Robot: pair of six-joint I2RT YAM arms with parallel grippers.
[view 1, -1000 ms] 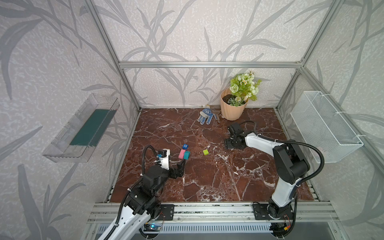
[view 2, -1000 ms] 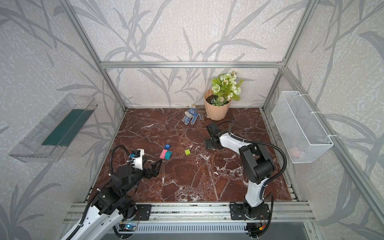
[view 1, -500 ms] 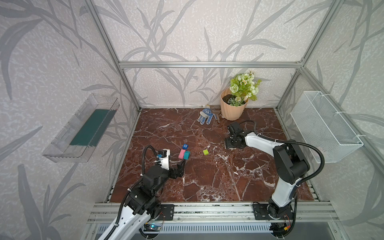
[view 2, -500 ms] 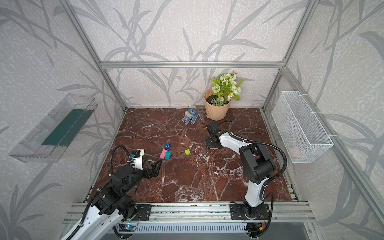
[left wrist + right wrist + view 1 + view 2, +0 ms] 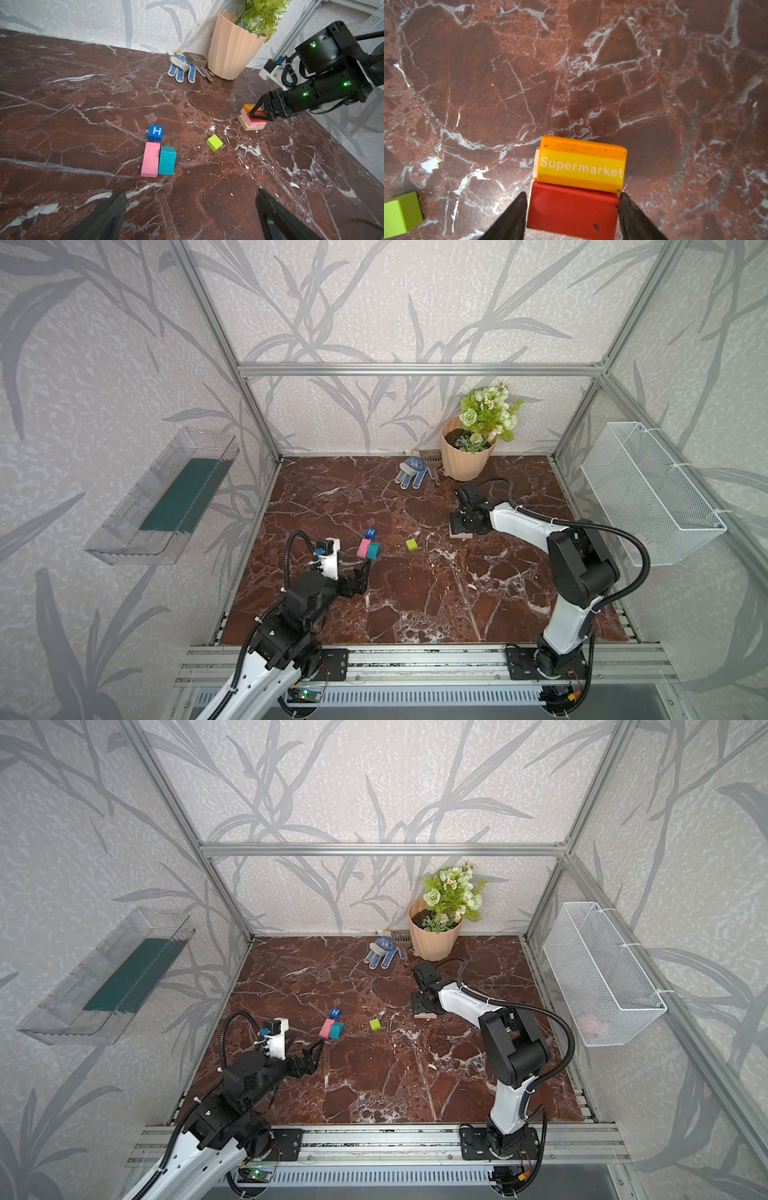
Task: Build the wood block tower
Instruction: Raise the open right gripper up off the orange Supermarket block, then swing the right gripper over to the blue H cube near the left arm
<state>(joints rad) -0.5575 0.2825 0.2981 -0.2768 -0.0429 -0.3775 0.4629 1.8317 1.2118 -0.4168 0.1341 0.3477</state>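
**Right gripper pinches the red block on the tower**

The tower (image 5: 460, 534) stands on the brown marble table (image 5: 415, 605). In both top views it is a bit right of the middle, near the peach flowerpot (image 5: 463, 460). It has tan wood at the bottom and pink over that. On top, a red block (image 5: 571, 209) and an orange block (image 5: 581, 164) lie side by side. The orange one says "Supermarket".

The right gripper (image 5: 573, 197) is right at the tower. Its two black fingers press on the two sides of the red block, so it pinches that block. The orange block lies just past the fingertips and touches the red one.

The left gripper (image 5: 365, 568) is left of the middle and lower down in both top views, well apart from the tower. Its fingers are spread wide with nothing between them.

Near it lie a pink block (image 5: 150, 159) and a teal block (image 5: 166, 160), touching side by side. A blue cube (image 5: 155, 132) with a white H sits just beside the pink block's end. A lime green block (image 5: 214, 142) lies alone between these and the tower.
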